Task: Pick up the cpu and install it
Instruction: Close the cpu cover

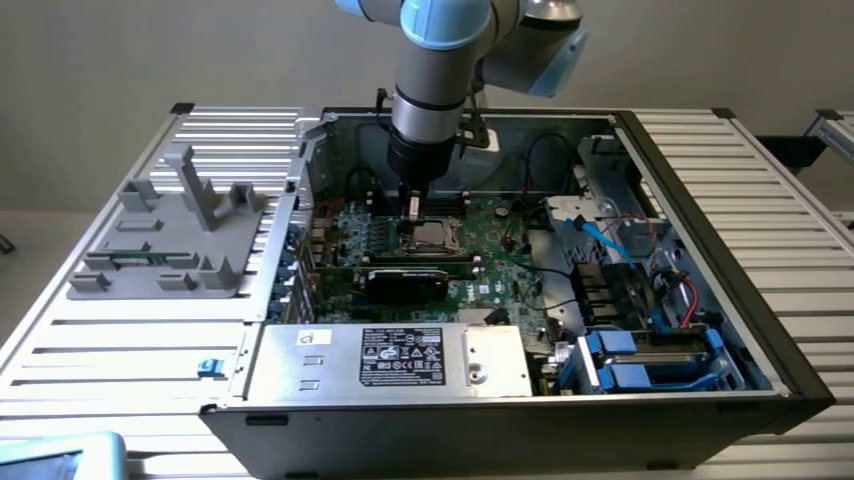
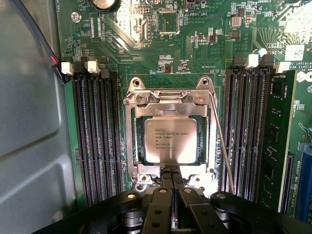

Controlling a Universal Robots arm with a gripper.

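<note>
**A:** Where's the cpu?

**B:** The cpu (image 2: 170,140) lies flat inside the socket (image 2: 130,141), metal top up, edges square with the socket frame. It isn't in the tool.

**A:** Tool state?

**B:** The tool (image 2: 171,171) is closed, fingers pressed together with nothing between them. The tips sit at the middle of one socket side, right at the chip's rim. Touching or just clear, I can't tell.

**A:** Geometry?

**B:** From the tips, the chip lies straight ahead toward the socket centre. It's near square, so no real long axis. In the exterior view the tool (image 1: 412,205) hangs vertical over the socket (image 1: 424,237). The lever (image 2: 219,141) runs slightly skewed along one socket side. Can't tell if it's latched.

**A:** Any markings?

**B:** Several printed lines on the chip top, too fine to read reliably. The silver box (image 1: 400,358), on the near side of the socket, has a black label with white print I can't read.
</note>
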